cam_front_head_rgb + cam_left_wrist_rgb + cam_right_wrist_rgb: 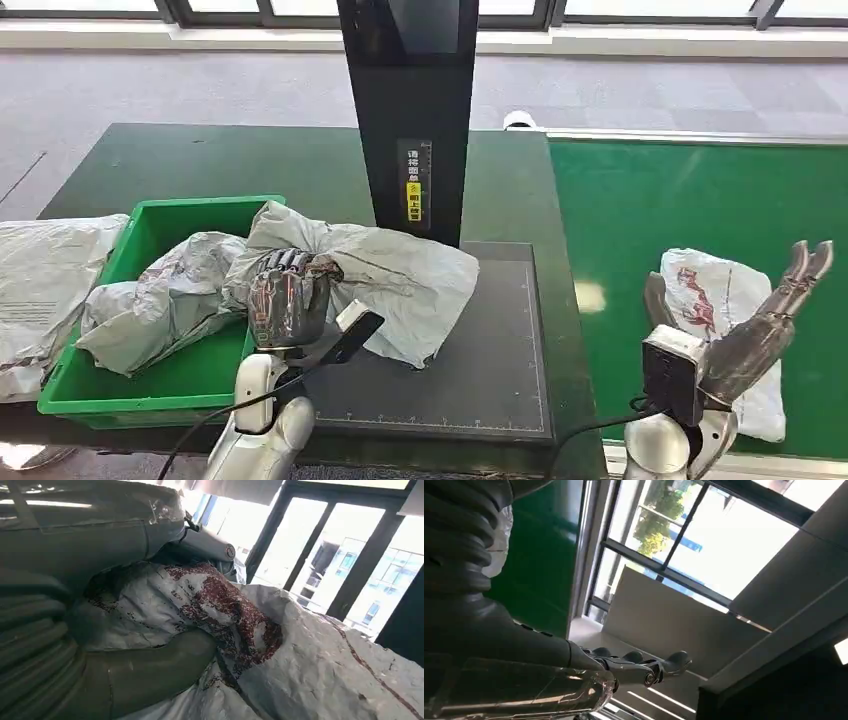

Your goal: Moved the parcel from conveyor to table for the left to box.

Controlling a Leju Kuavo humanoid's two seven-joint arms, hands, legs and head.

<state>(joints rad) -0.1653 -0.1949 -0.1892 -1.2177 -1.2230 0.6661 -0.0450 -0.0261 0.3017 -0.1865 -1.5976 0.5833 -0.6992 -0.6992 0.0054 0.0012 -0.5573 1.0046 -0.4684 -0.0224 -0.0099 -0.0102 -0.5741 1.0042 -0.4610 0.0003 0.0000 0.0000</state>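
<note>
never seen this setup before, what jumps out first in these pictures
The left hand grips a crumpled grey plastic parcel with dark red print, which lies on the dark scale mat and droops over the rim of the bright green plastic bin, where another grey parcel lies. A tall black pillar stands right behind it. The right hand hovers open above a white bagged parcel on the green conveyor belt.

Tall black upright post [412, 110] behind the dark grey mat: bears a small vertical label [413, 187], white Chinese characters above a yellow patch; characters too small to read. Crumpled white plastic mail bags [390, 280]: red printed markings, no legible text. Nothing else readable.
</note>
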